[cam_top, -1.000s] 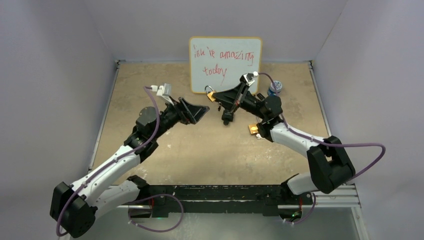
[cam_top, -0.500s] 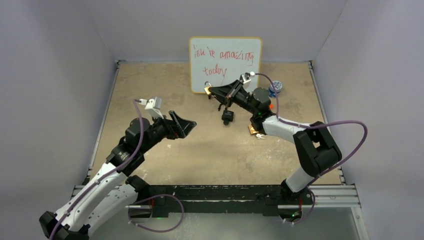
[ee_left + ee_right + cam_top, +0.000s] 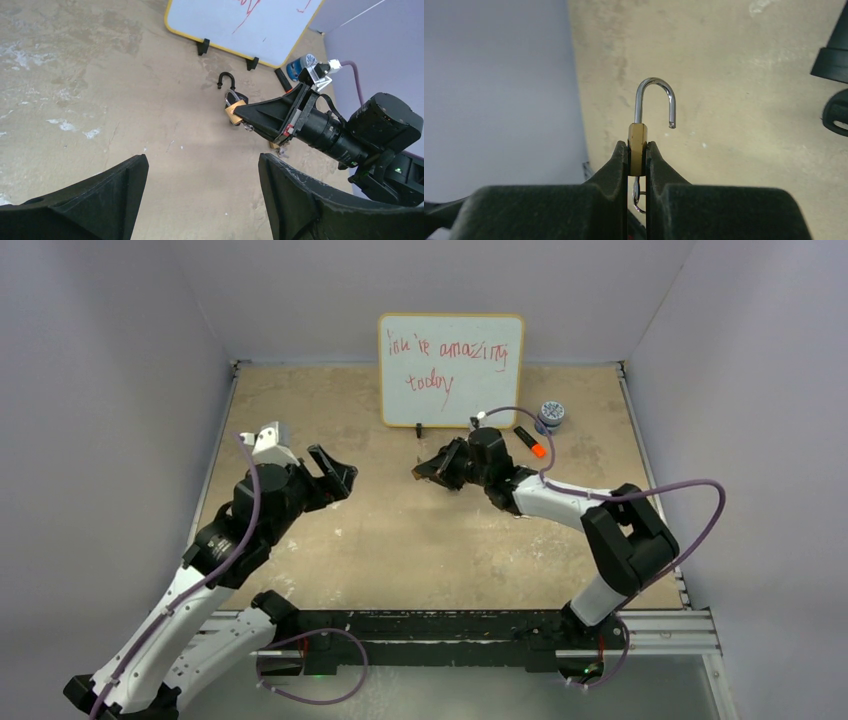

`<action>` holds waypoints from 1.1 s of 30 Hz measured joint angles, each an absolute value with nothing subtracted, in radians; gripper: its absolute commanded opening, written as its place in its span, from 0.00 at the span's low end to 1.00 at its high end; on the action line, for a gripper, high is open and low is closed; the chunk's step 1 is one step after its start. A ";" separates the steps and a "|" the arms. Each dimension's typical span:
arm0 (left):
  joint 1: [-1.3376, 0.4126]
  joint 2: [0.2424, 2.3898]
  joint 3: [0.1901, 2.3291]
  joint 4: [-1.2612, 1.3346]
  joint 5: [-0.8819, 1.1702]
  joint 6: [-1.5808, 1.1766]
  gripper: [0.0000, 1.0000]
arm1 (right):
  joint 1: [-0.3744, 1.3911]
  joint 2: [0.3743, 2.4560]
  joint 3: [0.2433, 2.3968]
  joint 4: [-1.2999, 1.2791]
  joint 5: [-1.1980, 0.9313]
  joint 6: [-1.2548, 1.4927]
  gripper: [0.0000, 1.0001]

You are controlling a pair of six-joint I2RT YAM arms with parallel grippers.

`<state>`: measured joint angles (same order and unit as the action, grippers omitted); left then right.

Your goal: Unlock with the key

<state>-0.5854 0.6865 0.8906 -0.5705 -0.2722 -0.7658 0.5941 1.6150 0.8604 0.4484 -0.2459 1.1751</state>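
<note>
Right hand [image 3: 637, 150]: fingers together, clamped on the flat faces of the small brass padlock [image 3: 637, 142], which you hold raised above the tan worktop [image 3: 400, 560], a little in front of the yellow-framed whiteboard [image 3: 450, 370].

Left hand [image 3: 202, 162]: fingers wide apart, nothing between them, well apart from the lock on the left side.

Padlock body: rigid metal, probably dense for its size. Its faces are smooth, so judge it slippery against hard fingers. The present hold across the broad faces looks the right one; keep the squeeze square on, or it may twist.

Chromed steel shackle [image 3: 655, 100]: one leg seated in the body, the free end clear of it. By that showing the lock is open, and the task reads as done or nearly so. Do not take hold here: an open shackle is likely to swivel.

Thin wire ring [image 3: 638, 197]: hangs below the body between the fingers. The key itself cannot be made out; expect it to be light and to dangle.
</note>
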 measured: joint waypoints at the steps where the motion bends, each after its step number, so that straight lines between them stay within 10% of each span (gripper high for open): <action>1: -0.585 0.687 0.891 -0.579 -0.273 -0.765 0.83 | 0.612 1.625 0.876 0.401 -0.215 1.153 0.00; 16: -0.585 0.697 0.896 -0.675 -0.270 -0.755 0.83 | 0.746 1.863 0.944 0.324 -0.072 1.111 0.04; 33: -0.585 0.677 0.909 -0.720 -0.265 -0.747 0.82 | 0.756 1.816 0.898 0.378 -0.001 1.160 0.83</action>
